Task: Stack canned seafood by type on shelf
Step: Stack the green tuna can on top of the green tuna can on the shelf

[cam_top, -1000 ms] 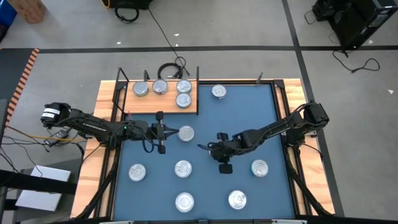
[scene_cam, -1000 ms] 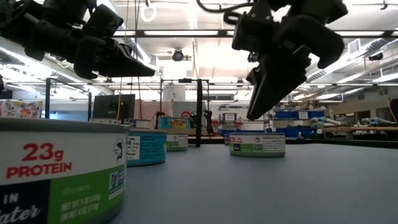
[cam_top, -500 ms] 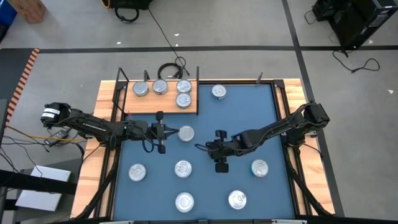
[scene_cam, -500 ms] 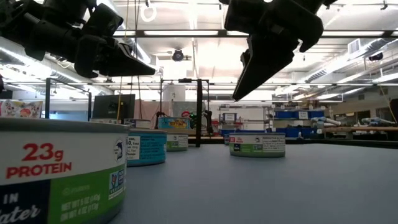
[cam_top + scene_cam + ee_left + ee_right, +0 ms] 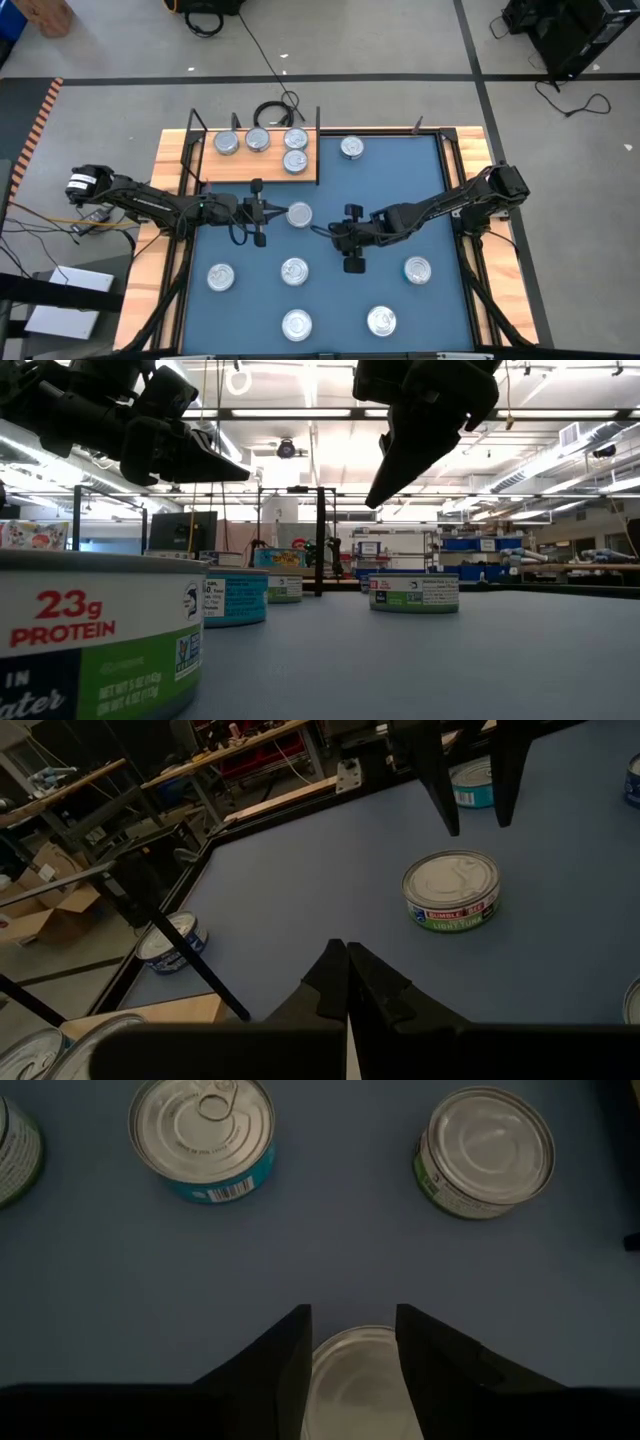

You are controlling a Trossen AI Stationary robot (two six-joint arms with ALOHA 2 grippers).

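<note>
High view: four tins (image 5: 258,141) sat on the shelf (image 5: 210,168) at the table's far left corner, three in a row and one in front of the rightmost; stacking could not be judged from above. One tin (image 5: 351,148) sat on the blue mat (image 5: 400,180) just beside the shelf. Six more were loose on the mat: a centre tin (image 5: 299,214) and five nearer the front. Judged roughly a third moved, the sort unfinished. The left gripper (image 5: 262,213) hung just left of the centre tin; the right gripper (image 5: 335,229) was to that tin's right.

Low view: the left gripper (image 5: 215,463) and the right gripper (image 5: 385,485) were both above the mat, neither touching a tin. Labelled tins stood beyond, green and teal bands visible, so at least two types.

Left wrist view: own fingers (image 5: 330,982) pressed together, clenched on nothing. A green-labelled tin (image 5: 451,891) lay ahead.

Right wrist view: own fingers (image 5: 275,1365) spread apart, released, with a tin lid (image 5: 351,1375) showing between them below; contact not seen. A teal-banded tin (image 5: 202,1135) and a green-banded tin (image 5: 485,1148) lay beyond.
</note>
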